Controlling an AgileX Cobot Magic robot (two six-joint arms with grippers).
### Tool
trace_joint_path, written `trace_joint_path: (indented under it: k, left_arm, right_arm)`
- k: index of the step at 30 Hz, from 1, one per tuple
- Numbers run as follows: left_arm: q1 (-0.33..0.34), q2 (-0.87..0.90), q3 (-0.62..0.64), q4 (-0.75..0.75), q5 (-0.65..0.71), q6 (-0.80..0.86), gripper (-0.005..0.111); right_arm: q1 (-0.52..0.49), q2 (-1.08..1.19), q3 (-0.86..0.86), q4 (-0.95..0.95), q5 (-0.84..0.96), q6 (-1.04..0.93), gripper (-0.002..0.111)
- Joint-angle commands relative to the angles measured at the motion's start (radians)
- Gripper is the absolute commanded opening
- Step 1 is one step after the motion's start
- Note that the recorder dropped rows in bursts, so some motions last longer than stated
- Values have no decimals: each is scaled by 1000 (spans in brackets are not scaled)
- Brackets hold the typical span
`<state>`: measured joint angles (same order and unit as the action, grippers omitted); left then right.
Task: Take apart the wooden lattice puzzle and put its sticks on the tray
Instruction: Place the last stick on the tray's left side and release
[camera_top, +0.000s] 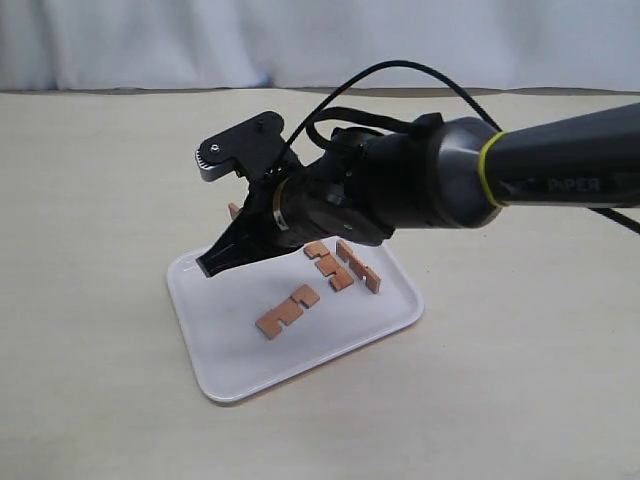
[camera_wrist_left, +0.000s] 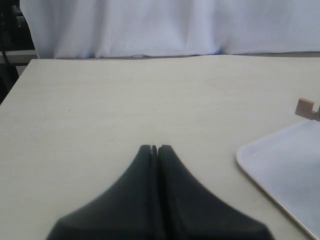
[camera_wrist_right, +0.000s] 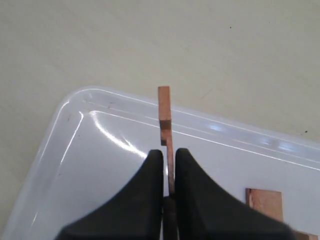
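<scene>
The right gripper (camera_top: 210, 266) reaches across the tray (camera_top: 235, 350), its jaws clenched on the held stick (camera_wrist_right: 164, 107). This stick stands edge-on over the tray's corner rim. The bulky black right arm (camera_top: 420, 185), with its looping cable (camera_top: 400, 68), hangs over the far side of the tray and hides part of it in the exterior view.

A lone stick (camera_top: 287, 310) lies flat near the tray's middle, and a pair of sticks (camera_top: 345, 265) lies close together beside the far rim. The left gripper (camera_wrist_left: 155, 148) hovers over the bare worktop (camera_wrist_left: 100, 110) near a tray corner, jaws pressed together on nothing. A white curtain (camera_wrist_left: 175, 25) backs the worktop.
</scene>
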<state>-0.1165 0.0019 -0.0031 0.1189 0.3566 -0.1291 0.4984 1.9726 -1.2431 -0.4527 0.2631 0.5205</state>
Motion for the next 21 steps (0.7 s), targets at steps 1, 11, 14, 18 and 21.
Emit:
trace_joint_path:
  k: [1, 11, 14, 18, 21]
  left_arm:
    - [0, -2, 3, 1, -8, -2, 0]
    - [0, -2, 3, 1, -8, -2, 0]
    - [0, -2, 3, 1, -8, -2, 0]
    - [0, -2, 3, 1, -8, -2, 0]
    - [0, -2, 3, 1, -8, -2, 0]
  right_arm:
    - [-7, 0, 5, 0, -26, 7, 5]
    - [-7, 84, 5, 0, -19, 10, 5]
    - [-7, 97, 5, 0, -19, 10, 8]
    - [-7, 119, 5, 4, -12, 10, 27]
    - [-7, 118, -2, 4, 17, 10, 45]
